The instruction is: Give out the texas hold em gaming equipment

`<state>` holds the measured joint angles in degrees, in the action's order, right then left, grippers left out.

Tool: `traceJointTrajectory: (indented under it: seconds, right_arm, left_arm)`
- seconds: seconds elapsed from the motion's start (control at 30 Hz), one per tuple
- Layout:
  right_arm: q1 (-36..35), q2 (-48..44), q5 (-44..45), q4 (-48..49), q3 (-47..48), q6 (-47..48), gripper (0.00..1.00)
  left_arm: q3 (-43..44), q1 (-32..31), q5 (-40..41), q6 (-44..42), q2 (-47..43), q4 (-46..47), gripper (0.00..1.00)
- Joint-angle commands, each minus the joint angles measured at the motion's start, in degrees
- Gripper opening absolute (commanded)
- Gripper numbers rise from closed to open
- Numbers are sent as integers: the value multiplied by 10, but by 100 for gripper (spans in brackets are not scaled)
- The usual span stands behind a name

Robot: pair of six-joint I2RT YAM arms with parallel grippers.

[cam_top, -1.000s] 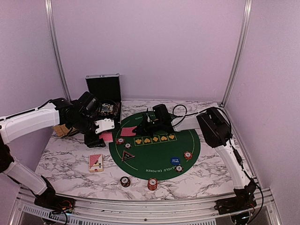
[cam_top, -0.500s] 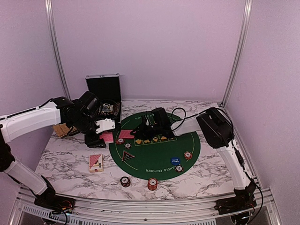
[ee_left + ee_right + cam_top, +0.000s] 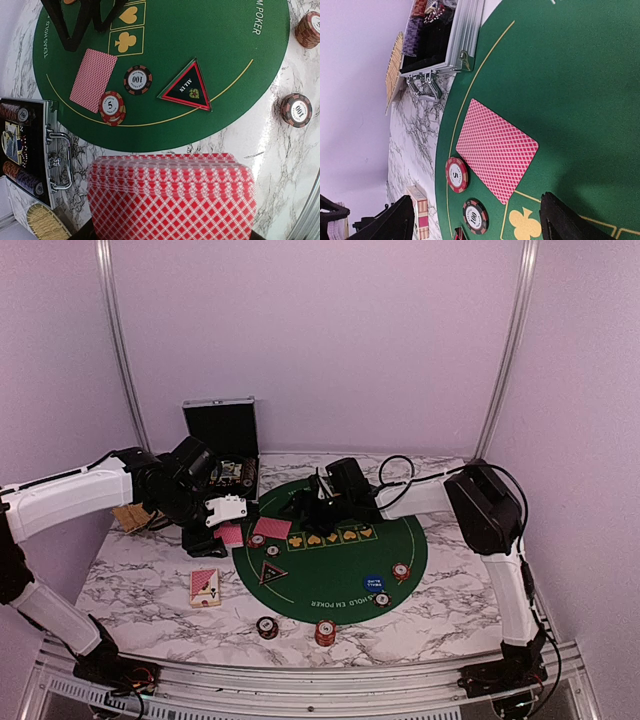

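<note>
- Top external view: a marble table [image 3: 140, 580] within lilac walls carries a round green mat [image 3: 330, 575]. Beside the mat's left edge, the left gripper [image 3: 225, 530] is clamped on a red-backed deck [image 3: 232, 536]. The right gripper [image 3: 300, 512] hovers just beside a single dealt card [image 3: 272, 528]. The arms stand near each other, so a careless reach could make them collide.
- Left wrist view: the deck [image 3: 172, 195] sits splayed in the grip, so outer cards may slip free.
- Right wrist view: the fingers [image 3: 395, 220] are spread and empty. The dealt card [image 3: 497, 150] lies flat on the mat, just beside the 5 chip [image 3: 456, 175]. A low pull-back could drag either.
</note>
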<state>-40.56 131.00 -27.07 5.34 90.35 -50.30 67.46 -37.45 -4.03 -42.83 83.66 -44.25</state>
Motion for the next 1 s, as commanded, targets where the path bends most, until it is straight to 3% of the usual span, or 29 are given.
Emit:
traceJointTrajectory:
  seconds: [0.0, 0.13, 0.33, 0.63, 0.97]
  right_arm:
    - [0, -50, 30, -27, -24, 30, 88]
    - [0, -83, 37, -35, -43, 41, 95]
    - [0, -126, 18, -39, -64, 48, 99]
    - [-19, -139, -137, 128, -126, -47, 99]
    - [-62, -96, -200, 222, -110, -116, 99]
  left_arm:
    - [19, 3, -11, -2, 6, -12, 0]
    - [19, 3, -9, -1, 6, -11, 0]
    - [23, 3, -9, -1, 8, -12, 0]
    - [33, 3, -4, 2, 19, -11, 0]
    - [44, 3, -2, 5, 25, -11, 0]
